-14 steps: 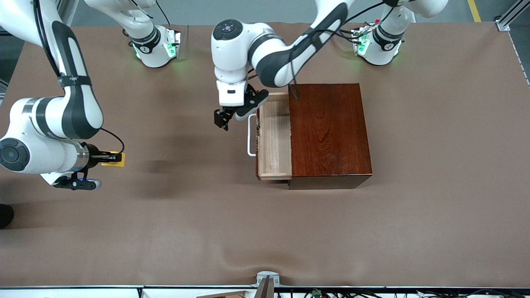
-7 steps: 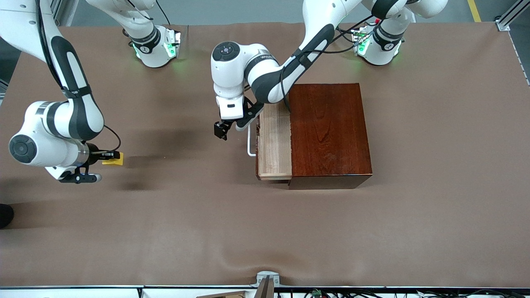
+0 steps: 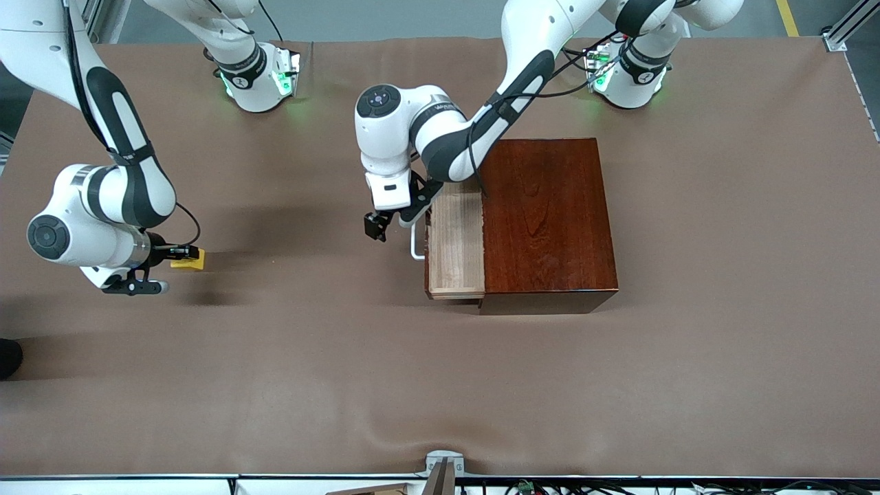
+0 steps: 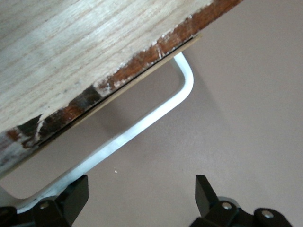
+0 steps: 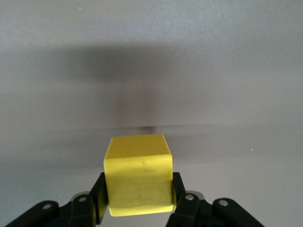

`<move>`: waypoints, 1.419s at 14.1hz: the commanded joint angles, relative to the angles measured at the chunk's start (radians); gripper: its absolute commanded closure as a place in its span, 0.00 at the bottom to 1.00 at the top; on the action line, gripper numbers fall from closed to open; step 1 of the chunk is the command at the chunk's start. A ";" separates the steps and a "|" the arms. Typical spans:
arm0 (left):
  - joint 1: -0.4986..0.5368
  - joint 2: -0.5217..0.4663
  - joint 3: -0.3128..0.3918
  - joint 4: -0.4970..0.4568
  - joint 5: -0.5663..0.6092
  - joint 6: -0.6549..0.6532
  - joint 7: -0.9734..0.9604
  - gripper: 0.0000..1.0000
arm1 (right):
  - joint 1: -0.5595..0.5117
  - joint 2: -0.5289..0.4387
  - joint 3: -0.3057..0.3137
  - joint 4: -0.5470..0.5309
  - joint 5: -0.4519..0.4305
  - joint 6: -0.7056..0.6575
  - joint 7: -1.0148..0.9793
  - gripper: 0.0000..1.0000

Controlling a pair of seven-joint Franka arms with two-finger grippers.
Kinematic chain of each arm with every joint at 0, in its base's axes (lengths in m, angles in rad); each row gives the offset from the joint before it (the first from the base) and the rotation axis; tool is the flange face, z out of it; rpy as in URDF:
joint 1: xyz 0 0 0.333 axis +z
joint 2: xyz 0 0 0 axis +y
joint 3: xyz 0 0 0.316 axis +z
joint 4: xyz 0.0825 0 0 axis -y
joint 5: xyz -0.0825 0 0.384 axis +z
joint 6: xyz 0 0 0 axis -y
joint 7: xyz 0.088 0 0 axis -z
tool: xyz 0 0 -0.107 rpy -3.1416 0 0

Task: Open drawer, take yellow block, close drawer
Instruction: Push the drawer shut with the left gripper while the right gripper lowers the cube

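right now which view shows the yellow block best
The right wrist view: the yellow block fills the foreground, clamped in the right pincer. The front view shows it only as a small yellow patch at that pincer's tip. The left wrist view does not show it.

Bare table (image 3: 440,385) around open drawer (image 3: 455,240)

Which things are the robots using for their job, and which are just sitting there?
Used for the job: drawer, its white handle, yellow block held in the right end effector, left end effector by the handle.
Just there: brown table cover.
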 commanded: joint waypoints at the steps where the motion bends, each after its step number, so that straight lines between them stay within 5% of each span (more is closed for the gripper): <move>1: 0.000 0.006 0.014 0.025 0.029 -0.084 -0.013 0.00 | -0.026 -0.001 0.018 -0.024 -0.015 0.040 -0.013 0.74; 3: 0.017 -0.008 0.014 0.025 0.034 -0.146 -0.009 0.00 | -0.028 0.000 0.018 -0.024 -0.014 0.040 -0.012 0.70; 5: 0.033 -0.018 0.014 0.025 0.034 -0.189 0.001 0.00 | -0.049 0.029 0.019 -0.024 -0.014 0.046 -0.007 0.51; 8: 0.050 -0.023 0.014 0.024 0.034 -0.226 0.001 0.00 | -0.051 0.028 0.021 -0.023 -0.010 0.037 0.004 0.00; 13: 0.059 -0.021 0.014 0.019 0.034 -0.312 -0.008 0.00 | -0.045 0.008 0.024 0.008 -0.009 -0.033 0.005 0.00; 20: 0.071 -0.023 0.014 0.019 0.032 -0.407 -0.020 0.00 | 0.032 -0.035 0.030 0.242 -0.007 -0.395 0.007 0.00</move>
